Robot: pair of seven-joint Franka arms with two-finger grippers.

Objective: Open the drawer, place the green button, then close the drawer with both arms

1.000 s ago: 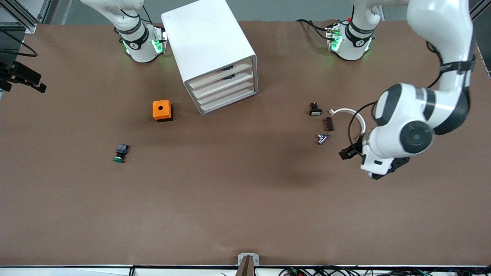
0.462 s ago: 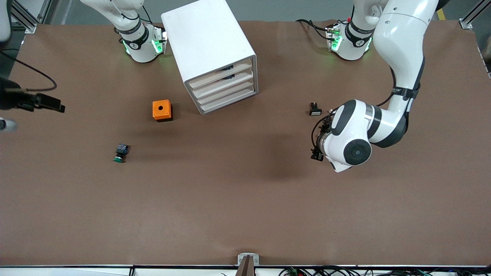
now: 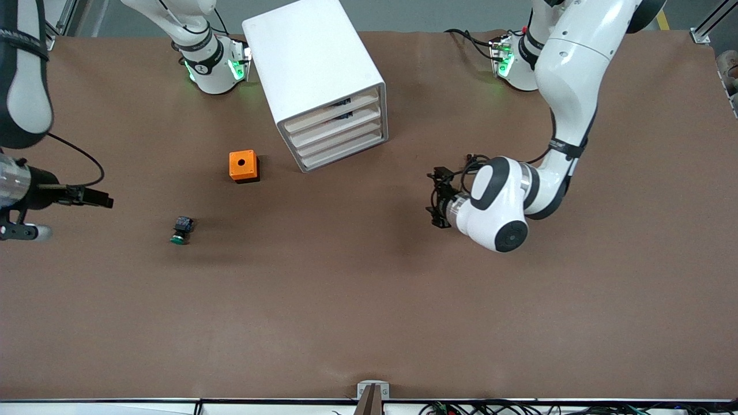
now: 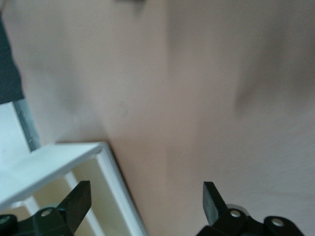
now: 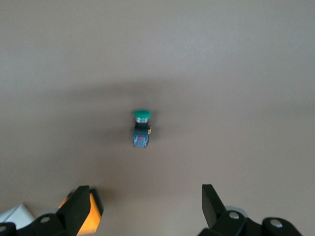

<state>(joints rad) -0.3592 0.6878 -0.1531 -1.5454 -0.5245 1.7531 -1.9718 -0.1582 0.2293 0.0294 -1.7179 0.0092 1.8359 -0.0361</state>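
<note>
The white cabinet (image 3: 311, 69) stands near the robots' bases, and the fronts of its stacked drawers (image 3: 341, 131) are all pushed in. A corner of it shows in the left wrist view (image 4: 74, 162). The button (image 3: 181, 229), green cap and dark body, lies on its side on the brown table, nearer the front camera than the orange cube. My left gripper (image 3: 437, 197) hangs open and empty over the table, off the cabinet's front corner (image 4: 145, 204). At the right arm's end of the table, my right gripper (image 3: 86, 197) is open and empty (image 5: 145, 204), short of the button (image 5: 141, 129).
An orange cube with a hole (image 3: 243, 166) sits between the cabinet and the button; it shows beside one right finger (image 5: 91, 219). Both arm bases stand along the table's edge by the cabinet. The left arm's elbow (image 3: 499, 204) is raised high.
The left arm has swung from its end of the table toward the cabinet, covering small parts there. The right arm has come in over the table edge toward the button. Both grippers stayed open.
</note>
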